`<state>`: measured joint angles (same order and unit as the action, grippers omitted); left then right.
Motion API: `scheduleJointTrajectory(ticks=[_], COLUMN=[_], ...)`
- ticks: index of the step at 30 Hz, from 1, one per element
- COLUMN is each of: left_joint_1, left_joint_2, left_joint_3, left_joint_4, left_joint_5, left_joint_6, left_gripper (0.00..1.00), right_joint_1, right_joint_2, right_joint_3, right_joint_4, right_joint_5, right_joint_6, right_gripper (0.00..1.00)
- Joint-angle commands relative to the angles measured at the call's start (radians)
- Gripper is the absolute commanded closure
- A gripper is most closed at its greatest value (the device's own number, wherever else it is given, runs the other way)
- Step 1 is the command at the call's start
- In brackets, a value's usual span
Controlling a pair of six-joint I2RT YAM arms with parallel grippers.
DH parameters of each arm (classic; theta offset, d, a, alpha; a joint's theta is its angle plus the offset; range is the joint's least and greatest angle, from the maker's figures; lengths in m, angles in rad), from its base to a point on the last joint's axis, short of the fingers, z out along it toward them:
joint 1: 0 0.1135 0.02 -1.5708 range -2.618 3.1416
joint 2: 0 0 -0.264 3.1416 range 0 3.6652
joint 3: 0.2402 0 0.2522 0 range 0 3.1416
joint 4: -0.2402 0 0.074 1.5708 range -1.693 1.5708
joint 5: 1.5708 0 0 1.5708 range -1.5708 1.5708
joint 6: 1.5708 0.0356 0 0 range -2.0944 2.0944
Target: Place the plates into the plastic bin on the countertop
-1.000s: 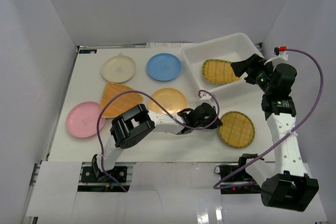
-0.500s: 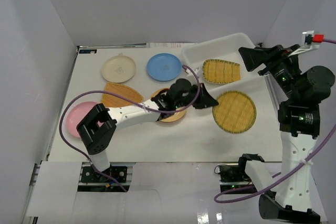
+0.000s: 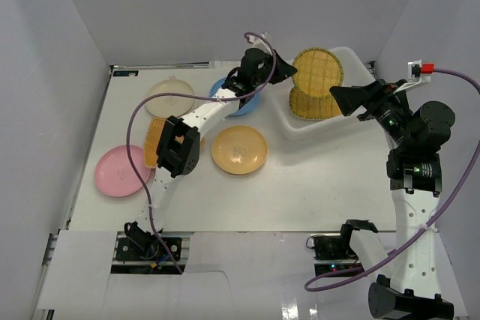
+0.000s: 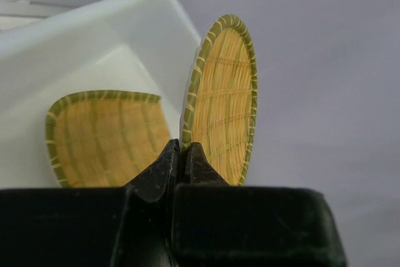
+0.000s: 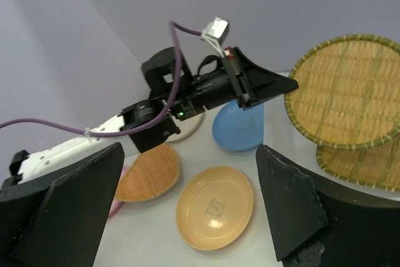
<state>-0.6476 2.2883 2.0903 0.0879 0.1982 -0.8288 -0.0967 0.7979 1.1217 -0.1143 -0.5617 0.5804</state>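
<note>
Over the far right corner of the white countertop (image 3: 300, 185), seen from above, the round woven tray (image 3: 317, 73) is held by its rim in the left gripper (image 3: 291, 73), whose fingers are pressed together on it. The tray is carried above the plastic bin (image 3: 351, 56), overlapping the square woven tray (image 3: 313, 106) that lies inside. The right gripper (image 3: 341, 99) is raised just beside the bin's right side. Part of the blue plate (image 3: 246, 102) and of the fan-shaped tray (image 3: 152, 140) is covered by the outstretched left arm; a purple cable (image 3: 135, 133) is looped across the cream plate (image 3: 165, 99); the orange-yellow plate (image 3: 239, 149) and the pink plate (image 3: 120, 171) lie uncovered on the countertop, well apart from the bin. The table is enclosed by plain grey walls (image 3: 225, 5).

In the left wrist view, the round tray is seen edge-on, pinched at its lower rim between the closed black jaws; the square tray is seen flat on the bin's floor behind it; grey wall fills the right side.

In the right wrist view, the two black fingers (image 5: 69, 204) are spread wide with nothing between them. Beyond them the left arm is seen gripping the round tray, with the blue and orange-yellow plates beneath.
</note>
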Motion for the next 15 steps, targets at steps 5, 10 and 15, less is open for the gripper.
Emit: scheduleJointTrajectory(ticks=[5,10,15], left_joint_1=[-0.006,-0.004,-0.004], left_joint_2=[0.181,0.235,0.229], left_joint_3=[0.192,0.185,0.162], left_joint_4=[-0.131,-0.137,-0.122], left_joint_5=[-0.035,-0.023,0.006], left_joint_6=[0.022,0.023,0.014], left_gripper=[1.00,0.77,0.02], right_joint_1=[0.003,0.005,0.005], right_joint_2=[-0.025,-0.032,-0.037], right_joint_3=[-0.052,-0.088,-0.100], right_joint_4=[0.025,0.047,0.042], right_joint_5=[-0.014,-0.021,-0.012], right_joint_6=[-0.030,-0.017,-0.019], right_gripper=[0.08,0.08,0.08])
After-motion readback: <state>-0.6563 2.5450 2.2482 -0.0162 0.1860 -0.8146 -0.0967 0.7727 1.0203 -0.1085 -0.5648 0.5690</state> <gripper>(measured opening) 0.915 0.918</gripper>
